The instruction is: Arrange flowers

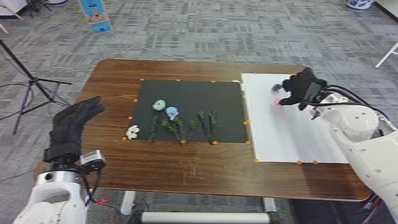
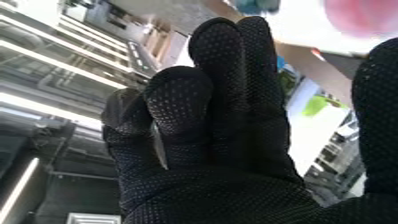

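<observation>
In the head view, my right hand [image 1: 304, 86] is over the upper part of the white sheet, beside a dark blue flower [image 1: 277, 87] and a pale pink one [image 1: 276, 101]. The right wrist view has my right hand [image 2: 218, 115] with fingers mostly straight, a blurred pink bloom [image 2: 360, 16] and a blue-green one [image 2: 256, 5] beyond the fingertips. On the black mat [image 1: 191, 90] lie a pale green-blue flower [image 1: 159, 105], a light blue flower [image 1: 172, 112], a white flower [image 1: 132, 132] and green stems [image 1: 207, 125]. My left hand [image 1: 73, 120] is open by the table's left edge.
The white sheet [image 1: 293, 142] lies right of the black mat on the brown table [image 1: 178, 170]. Orange markers dot the edges of both. A black tripod [image 1: 34, 80] stands on the floor at the left.
</observation>
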